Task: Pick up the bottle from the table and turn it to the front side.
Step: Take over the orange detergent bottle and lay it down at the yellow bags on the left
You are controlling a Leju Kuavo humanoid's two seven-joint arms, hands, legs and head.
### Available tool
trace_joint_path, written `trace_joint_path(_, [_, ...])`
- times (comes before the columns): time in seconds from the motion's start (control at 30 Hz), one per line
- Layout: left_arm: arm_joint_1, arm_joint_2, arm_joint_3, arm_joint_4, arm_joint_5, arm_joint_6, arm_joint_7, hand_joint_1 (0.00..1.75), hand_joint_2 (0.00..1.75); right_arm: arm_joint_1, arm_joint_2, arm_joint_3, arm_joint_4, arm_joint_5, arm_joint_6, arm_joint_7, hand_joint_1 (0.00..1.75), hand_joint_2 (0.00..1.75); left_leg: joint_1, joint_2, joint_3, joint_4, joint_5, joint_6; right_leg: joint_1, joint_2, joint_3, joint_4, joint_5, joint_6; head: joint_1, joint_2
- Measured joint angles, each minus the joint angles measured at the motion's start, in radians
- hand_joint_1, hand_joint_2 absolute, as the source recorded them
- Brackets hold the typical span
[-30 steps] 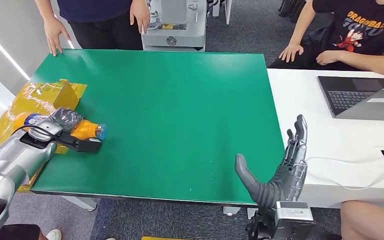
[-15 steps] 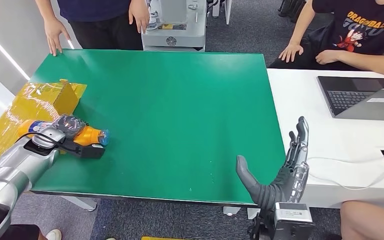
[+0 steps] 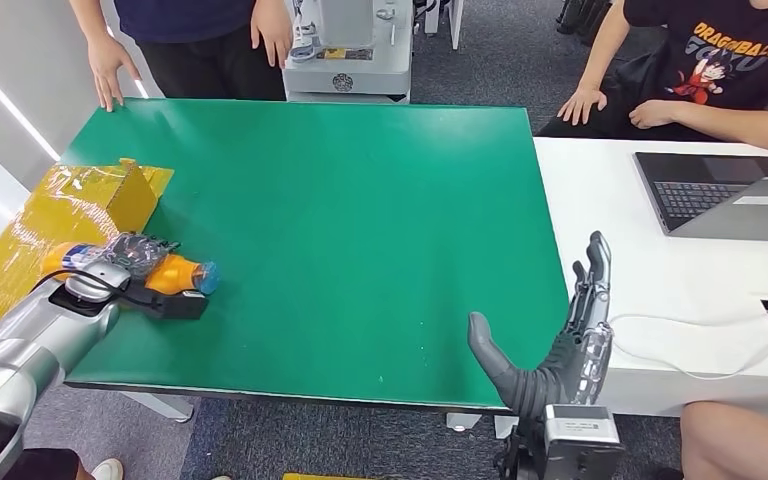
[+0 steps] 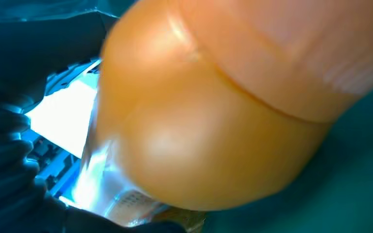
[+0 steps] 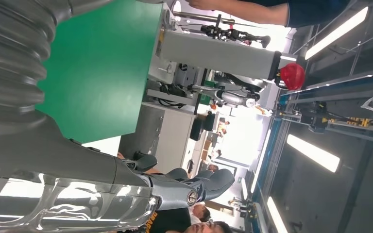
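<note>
At the near left corner of the green table (image 3: 360, 220), the left robot hand (image 3: 135, 255) is wrapped around the bottle (image 3: 170, 272), fingers clamped over its middle. The bottle is held lying on its side, orange body and blue cap pointed toward the table's centre, just above or on the green surface; which cannot be told. Close up, its orange shoulder (image 4: 213, 121) is seen beside the dark hand (image 4: 9, 160). Beside it, a yellow box (image 3: 80, 200) is seen. Over at the near right edge, the right robot hand (image 3: 560, 345) is held upright, fingers spread, nothing gripped. A laptop (image 3: 725, 195) sits on the white desk (image 3: 610, 200).
</note>
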Motion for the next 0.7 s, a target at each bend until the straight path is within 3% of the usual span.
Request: trace_joint_path(0.7, [0.024, 0.013, 0.027, 0.0, -0.005, 0.028, 0.009, 0.0, 1.75, -0.012, 0.0, 0.0, 0.008, -0.01, 0.013, 0.0, 0.0, 1.75, 0.0, 0.0, 0.0, 0.0, 0.001, -0.001, 0.0, 0.0, 0.0, 0.0, 0.0, 0.0, 0.0, 0.0])
